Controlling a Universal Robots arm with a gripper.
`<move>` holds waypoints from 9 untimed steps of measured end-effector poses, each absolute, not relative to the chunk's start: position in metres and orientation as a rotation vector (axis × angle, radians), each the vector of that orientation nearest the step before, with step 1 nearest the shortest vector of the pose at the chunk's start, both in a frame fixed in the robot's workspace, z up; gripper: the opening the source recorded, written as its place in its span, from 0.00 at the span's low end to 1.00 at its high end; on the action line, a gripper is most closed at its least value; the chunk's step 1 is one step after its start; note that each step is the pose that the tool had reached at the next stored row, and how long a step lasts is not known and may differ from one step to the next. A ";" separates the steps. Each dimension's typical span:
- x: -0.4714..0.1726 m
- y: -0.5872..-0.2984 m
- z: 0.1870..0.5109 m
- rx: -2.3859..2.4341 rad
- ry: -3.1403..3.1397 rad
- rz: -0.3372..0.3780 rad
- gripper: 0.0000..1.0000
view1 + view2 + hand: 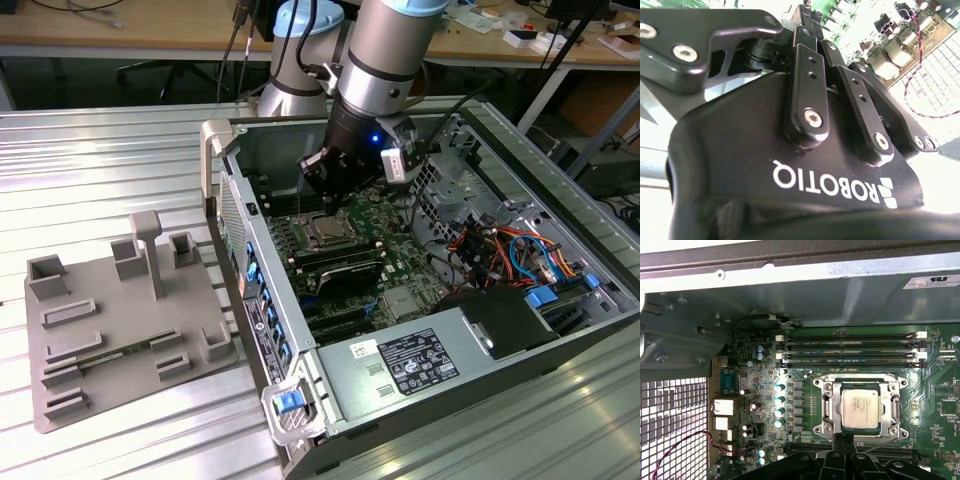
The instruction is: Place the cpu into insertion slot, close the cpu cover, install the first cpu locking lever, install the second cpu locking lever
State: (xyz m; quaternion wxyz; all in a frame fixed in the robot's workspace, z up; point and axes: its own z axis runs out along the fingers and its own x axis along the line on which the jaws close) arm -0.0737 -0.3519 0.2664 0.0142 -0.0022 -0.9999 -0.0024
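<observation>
The robot's black hand [333,195] hangs low inside the open grey metal computer case [520,330], just above the green circuit board [385,215] and close beside the socket area. In the second wrist view the hand [810,30] shows its black link bars drawn in side by side with the fingers [805,37] meeting near their tips, so it appears closed or nearly so, and nothing can be seen held between them; whether the tips touch any part of the socket cannot be told.

In the first wrist view the small square cpu with its silvery-grey metal top [860,407] lies flat inside the insertion slot, the square socket with a silvery rim [826,410] set into the green board. The cpu cover, a silvery metal frame plate with a large square cut-out [835,406], lies down around the chip, whose top shows through the opening. The hand's black fingertips [842,442] sit right at the socket's near edge. Beyond the socket run long black memory slots [850,343] in parallel rows.

In the exterior view the cpu [328,230] sits directly under the hand. On the ribbed metal desk [90,180], close beside the case toward the exterior view's left, rests a grey moulded fixture tray [110,340] with upright posts
</observation>
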 end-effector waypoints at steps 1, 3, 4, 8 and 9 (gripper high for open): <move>-0.074 -0.352 0.266 -0.007 -3.113 -0.008 0.11; -0.074 -0.352 0.266 -0.007 -3.113 -0.008 0.11; -0.074 -0.352 0.266 -0.007 -3.113 -0.008 0.11; -0.074 -0.352 0.266 -0.007 -3.113 -0.008 0.11; -0.075 -0.352 0.266 -0.007 -3.113 -0.008 0.11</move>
